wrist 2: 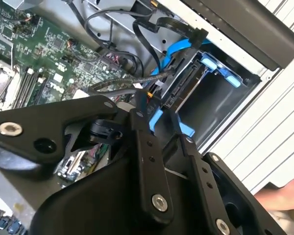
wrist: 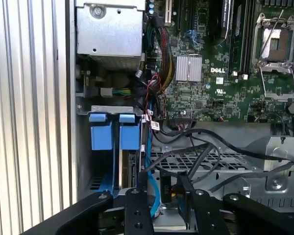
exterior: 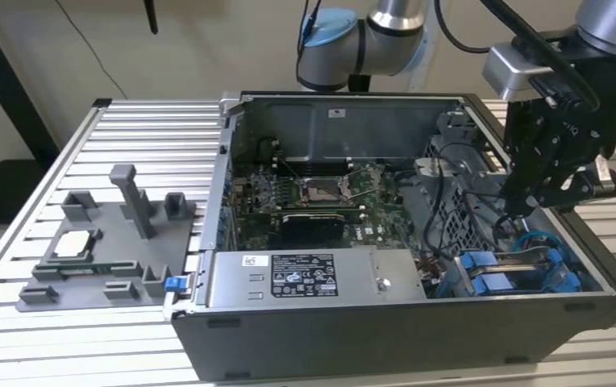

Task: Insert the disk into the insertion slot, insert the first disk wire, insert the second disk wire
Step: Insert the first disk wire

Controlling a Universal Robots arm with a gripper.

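- Inside the computer case (exterior: 394,339), at the corner on the exterior view's right: the disk (wrist: 130,134) sits in the insertion slot (wrist: 108,108), its blue carrier tabs level with the cage rim. Step one reads as done.
- Blue disk wire (wrist 2: 176,49) runs from the cable bundle down to the disk's end. I cannot make out whether its plug is fully home, so I judge the wire steps unfinished.
- Gripper (wrist 2: 159,115): jaws nearly together, and they appear clamped on the end of the blue disk wire, right beside the disk's connector edge.
- Arm pose: it reaches over the case from behind, wrist pointing steeply down, with the gripper (exterior: 518,211) at about the height of the case rim above the slot, clear of the motherboard (exterior: 308,193).
- Grey fixture (exterior: 104,242) stands on the desk (exterior: 125,129), well apart.
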